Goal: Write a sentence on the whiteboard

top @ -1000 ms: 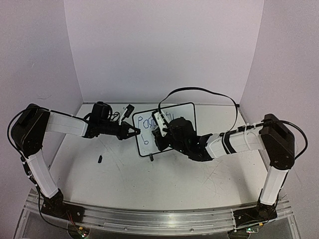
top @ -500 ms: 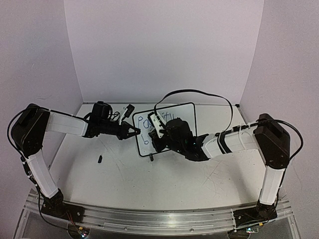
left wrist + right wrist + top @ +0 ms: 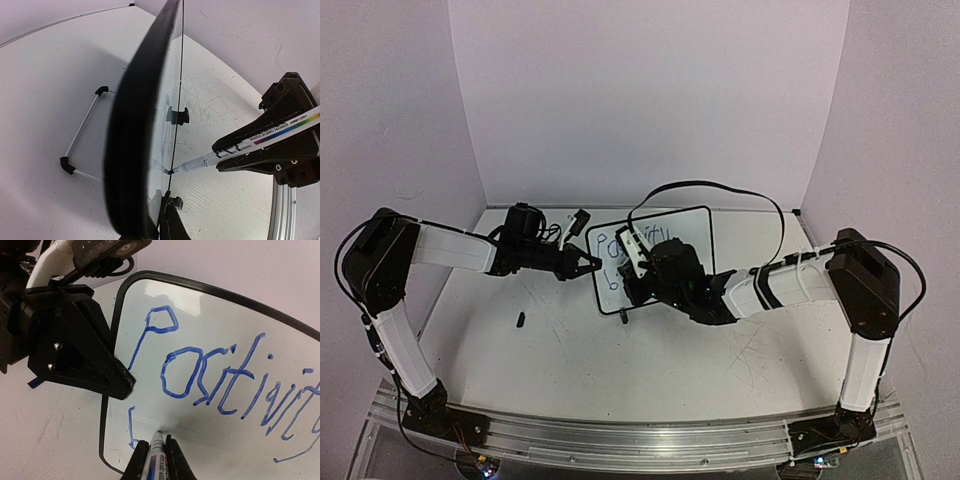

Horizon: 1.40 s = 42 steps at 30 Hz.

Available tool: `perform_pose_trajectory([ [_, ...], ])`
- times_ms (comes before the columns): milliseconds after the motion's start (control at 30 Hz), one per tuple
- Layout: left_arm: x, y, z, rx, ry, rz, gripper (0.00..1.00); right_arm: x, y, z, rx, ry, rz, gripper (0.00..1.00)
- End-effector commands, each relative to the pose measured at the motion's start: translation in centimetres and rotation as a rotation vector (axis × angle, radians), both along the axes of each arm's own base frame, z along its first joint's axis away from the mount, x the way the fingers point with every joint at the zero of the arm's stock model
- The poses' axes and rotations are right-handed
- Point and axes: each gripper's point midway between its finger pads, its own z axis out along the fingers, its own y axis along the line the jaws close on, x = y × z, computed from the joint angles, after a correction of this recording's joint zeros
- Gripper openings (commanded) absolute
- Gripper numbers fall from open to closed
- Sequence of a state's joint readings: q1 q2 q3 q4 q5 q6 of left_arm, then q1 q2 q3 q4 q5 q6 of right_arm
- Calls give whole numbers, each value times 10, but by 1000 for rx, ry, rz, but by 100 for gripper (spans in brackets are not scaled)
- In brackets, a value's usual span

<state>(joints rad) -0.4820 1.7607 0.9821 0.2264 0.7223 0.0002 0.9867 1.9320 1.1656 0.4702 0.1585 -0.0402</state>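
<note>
The whiteboard [image 3: 686,226] stands upright at mid-table. My left gripper [image 3: 588,264] is shut on its left edge; in the right wrist view the left gripper [image 3: 124,382] clamps the black frame of the whiteboard [image 3: 225,435]. The sentence [image 3: 220,377] reads "Positivity" in blue, and below it stands the start of one more letter [image 3: 131,431]. My right gripper [image 3: 156,444] is shut on a whiteboard marker [image 3: 157,456] whose tip touches the board beside that letter. The left wrist view shows the board [image 3: 168,125] edge-on, with the marker [image 3: 260,140] touching it.
A small black cap-like piece [image 3: 520,320] lies on the table left of the board. A white rod with black corner pieces [image 3: 82,134] lies behind the board. A black cable [image 3: 710,184] loops above the right arm. Walls enclose the table on three sides.
My right gripper has shifted slightly left along the board's lower line with the marker. The left arm and the board have not moved.
</note>
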Motion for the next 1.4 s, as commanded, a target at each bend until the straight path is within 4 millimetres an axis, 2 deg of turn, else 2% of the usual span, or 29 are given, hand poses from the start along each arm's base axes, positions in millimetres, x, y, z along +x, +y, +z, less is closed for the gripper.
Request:
perform_pose_trajectory([
  [0,42,34,-28,186,-69,210,0,10,-2,9,14,-28,-57,0],
  [367,42,34,-29,189,-66,211,0,1,-13,-13,-11,20,-58,0],
  [600,43,34,-29,189,-66,211,0,-8,-15,-31,-7,77,-56,0],
  [767,43,34,-30,190,-64,210,0,-6,-11,-36,-13,82,-57,0],
  [900,42,35,-29,190,-65,210,0,-2,-7,-30,-4,68,-58,0],
  [1067,43,34,-30,191,-64,209,0,6,-6,-11,16,23,-81,0],
  [1367,42,34,-29,191,-65,209,0,20,-16,4,28,-16,-143,0],
])
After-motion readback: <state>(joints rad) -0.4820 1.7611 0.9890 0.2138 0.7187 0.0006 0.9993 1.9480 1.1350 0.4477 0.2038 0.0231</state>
